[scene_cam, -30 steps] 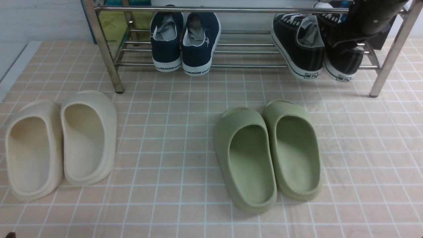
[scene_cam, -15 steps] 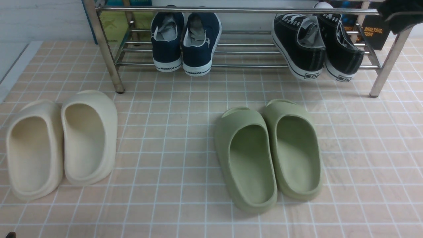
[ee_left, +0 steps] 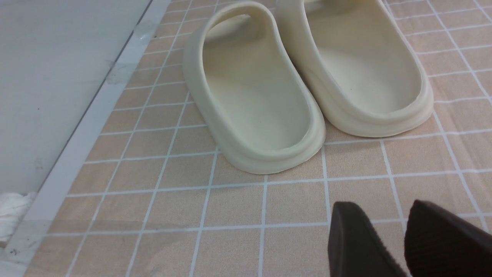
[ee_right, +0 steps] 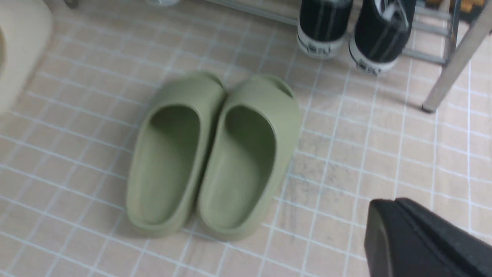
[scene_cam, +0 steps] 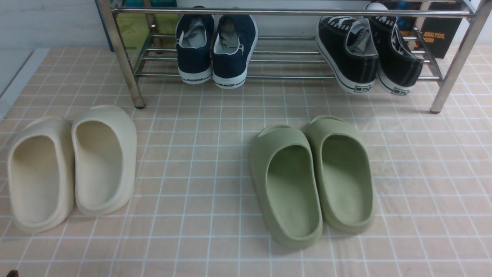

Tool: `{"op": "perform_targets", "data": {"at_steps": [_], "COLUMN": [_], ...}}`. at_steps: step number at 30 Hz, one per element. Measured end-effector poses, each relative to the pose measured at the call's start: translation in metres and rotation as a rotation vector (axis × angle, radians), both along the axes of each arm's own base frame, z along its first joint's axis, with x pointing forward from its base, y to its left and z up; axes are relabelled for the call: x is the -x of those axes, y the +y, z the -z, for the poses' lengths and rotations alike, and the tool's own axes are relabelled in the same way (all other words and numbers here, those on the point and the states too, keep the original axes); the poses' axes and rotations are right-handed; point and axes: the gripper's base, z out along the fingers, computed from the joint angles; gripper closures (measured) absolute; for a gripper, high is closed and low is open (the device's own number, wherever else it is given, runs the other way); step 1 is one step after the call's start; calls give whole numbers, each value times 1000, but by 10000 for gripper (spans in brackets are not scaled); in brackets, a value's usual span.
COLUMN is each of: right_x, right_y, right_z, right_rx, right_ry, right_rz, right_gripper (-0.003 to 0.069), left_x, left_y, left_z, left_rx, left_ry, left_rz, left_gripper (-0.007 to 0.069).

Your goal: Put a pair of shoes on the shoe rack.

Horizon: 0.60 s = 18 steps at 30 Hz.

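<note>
The two black sneakers (scene_cam: 351,54) (scene_cam: 398,57) with white-striped soles stand side by side, heels toward me, on the lower bars at the right end of the chrome shoe rack (scene_cam: 284,11). They also show in the right wrist view (ee_right: 324,23), beside a rack leg (ee_right: 453,65). Neither arm shows in the front view. My right gripper (ee_right: 388,206) is shut and empty, above the tiled floor, well back from the rack. My left gripper (ee_left: 380,207) is open a little and empty, low over the floor near the cream slides (ee_left: 250,96).
Navy sneakers (scene_cam: 215,46) stand on the rack left of centre. Cream slides (scene_cam: 69,169) lie front left and green slides (scene_cam: 311,177) front centre, the green ones also in the right wrist view (ee_right: 211,154). A grey floor strip (ee_left: 77,146) borders the tiles at the left.
My right arm, which was at the black sneakers at the rack's right end, has pulled back out of the front view. Both sneakers stay on the rack.
</note>
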Motion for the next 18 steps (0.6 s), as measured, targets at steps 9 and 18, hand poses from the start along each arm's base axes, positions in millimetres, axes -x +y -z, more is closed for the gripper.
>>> {"op": "perform_targets", "data": {"at_steps": [9,18], "right_x": [70,86], "right_y": [-12,-14], "right_z": [32,40], "right_rx": [-39,-38], "right_ry": [-168,-161], "right_rz": [37,29], "right_gripper": [671,666], "left_x": [0,0], "left_y": [0,0], "left_z": [0,0], "left_rx": [0,0], "left_ry": [0,0], "left_rz": [0,0], "left_gripper": [386,386]}}
